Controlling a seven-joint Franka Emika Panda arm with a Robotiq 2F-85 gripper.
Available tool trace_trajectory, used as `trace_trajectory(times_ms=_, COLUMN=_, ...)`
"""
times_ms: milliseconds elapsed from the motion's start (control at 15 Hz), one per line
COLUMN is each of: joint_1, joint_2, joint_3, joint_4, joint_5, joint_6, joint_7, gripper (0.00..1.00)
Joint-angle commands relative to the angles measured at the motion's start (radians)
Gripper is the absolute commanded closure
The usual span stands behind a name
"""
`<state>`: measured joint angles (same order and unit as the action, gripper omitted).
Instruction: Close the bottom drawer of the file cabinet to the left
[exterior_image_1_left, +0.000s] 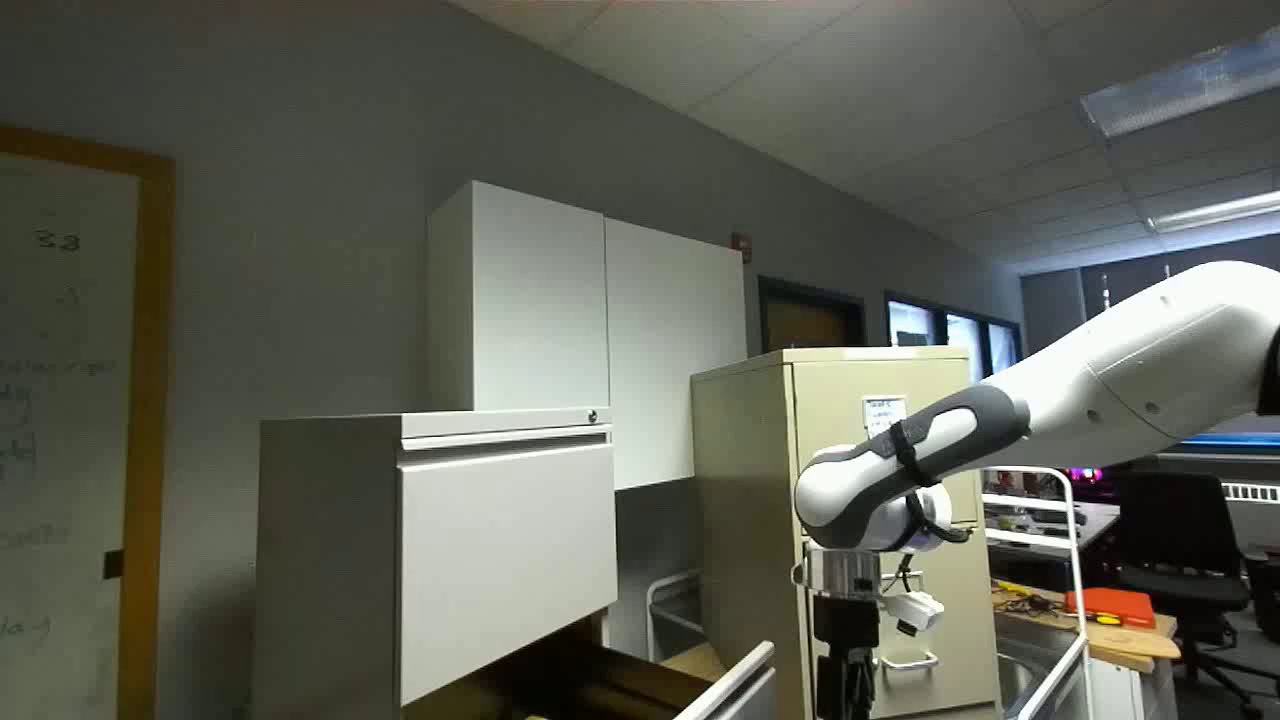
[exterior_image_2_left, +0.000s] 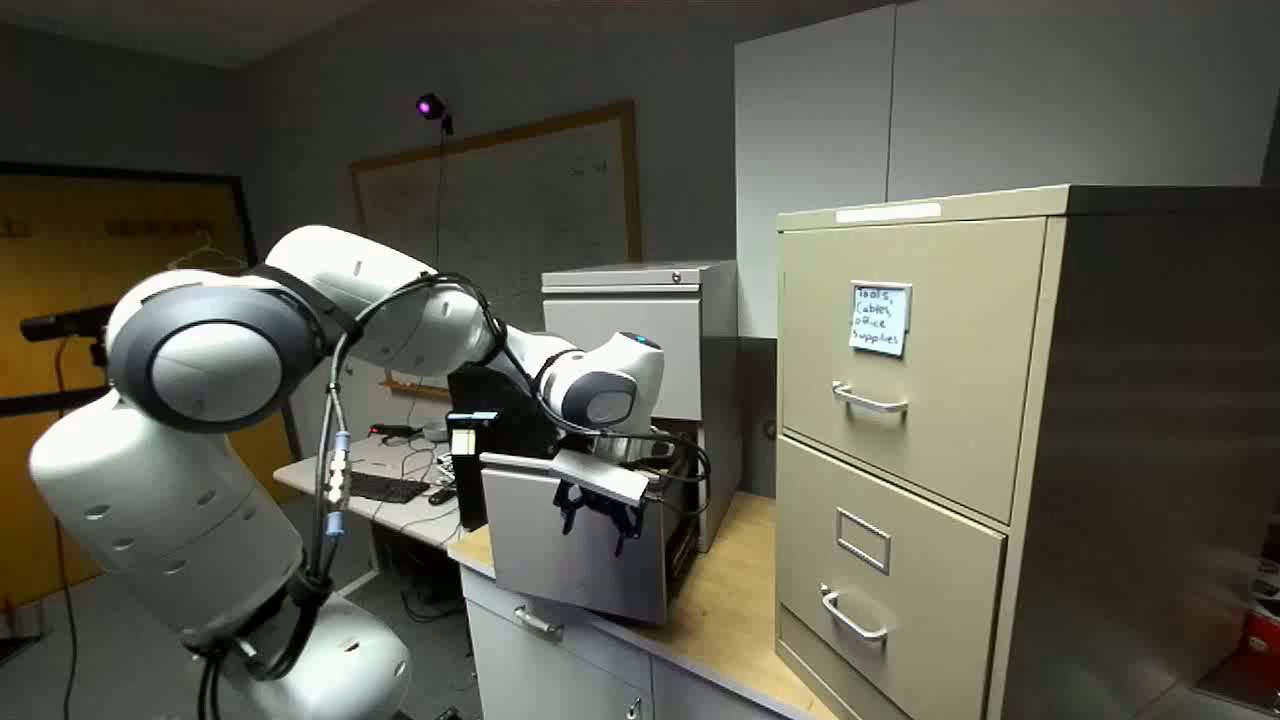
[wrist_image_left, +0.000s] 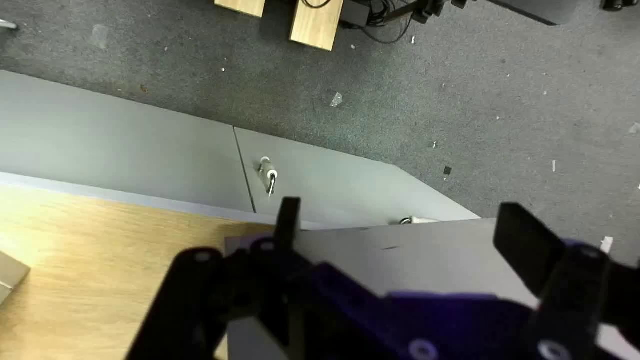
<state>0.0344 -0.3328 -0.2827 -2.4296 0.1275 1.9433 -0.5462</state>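
Note:
The file cabinet (exterior_image_1_left: 325, 570) is pale grey-white and stands on a wooden counter; it also shows in an exterior view (exterior_image_2_left: 720, 390). Its bottom drawer is pulled out, with a pale front edge (exterior_image_1_left: 735, 688) and brownish inside; its plain front faces the arm in an exterior view (exterior_image_2_left: 560, 560). The upper drawer front is shut. My gripper (exterior_image_2_left: 595, 530) points down in front of the bottom drawer's front, below its top edge. In the wrist view, my gripper (wrist_image_left: 397, 207) has its fingers wide apart with nothing between them, over the drawer front (wrist_image_left: 400, 245). Whether it touches the front I cannot tell.
A taller beige cabinet (exterior_image_2_left: 900, 480) stands beside the file cabinet on the wooden counter (exterior_image_2_left: 745, 540). A white cupboard (exterior_image_1_left: 540, 300) hangs behind. A desk with a keyboard (exterior_image_2_left: 390, 488) is on the far side. Lower doors with handles (wrist_image_left: 270, 172) are below the counter.

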Motion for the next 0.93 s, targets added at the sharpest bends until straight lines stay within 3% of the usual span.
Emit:
trace_trajectory(times_ms=0, joint_1=-0.031, joint_2=0.003, joint_3=0.029, joint_4=0.002, joint_5=0.010, joint_6=-0.002, joint_7=-0.008, gripper=0.00)
trace_trajectory(times_ms=867, joint_1=-0.037, joint_2=0.031, joint_3=0.047, joint_4=0.020, joint_5=0.007, joint_6=0.015, joint_7=0.007, gripper=0.00)
